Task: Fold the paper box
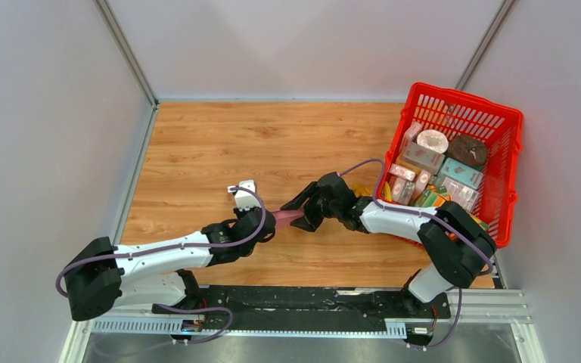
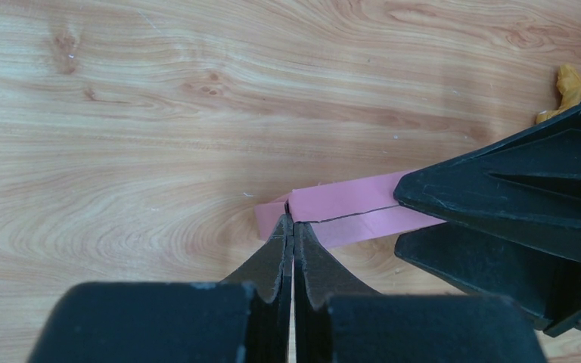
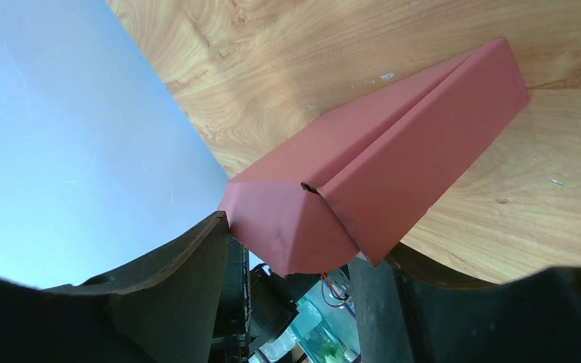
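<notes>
The pink paper box (image 1: 286, 218) is a long, narrow folded shape held between my two grippers above the wooden table. My left gripper (image 1: 266, 221) is shut, its fingertips pinched on the box's left end (image 2: 293, 221) beside a seam in the pink card (image 2: 348, 200). My right gripper (image 1: 302, 212) takes the other end. In the right wrist view its fingers (image 3: 197, 257) press against both sides of the box (image 3: 408, 128), which has an open seam along its top. In the left wrist view the right gripper (image 2: 399, 221) straddles the pink strip.
A red mesh basket (image 1: 461, 94) full of printed cartons (image 1: 424, 159) stands at the table's right edge, just behind my right arm. A small yellow scrap (image 2: 567, 83) lies on the wood near that arm. Grey walls bound the table (image 1: 219, 144) on three sides.
</notes>
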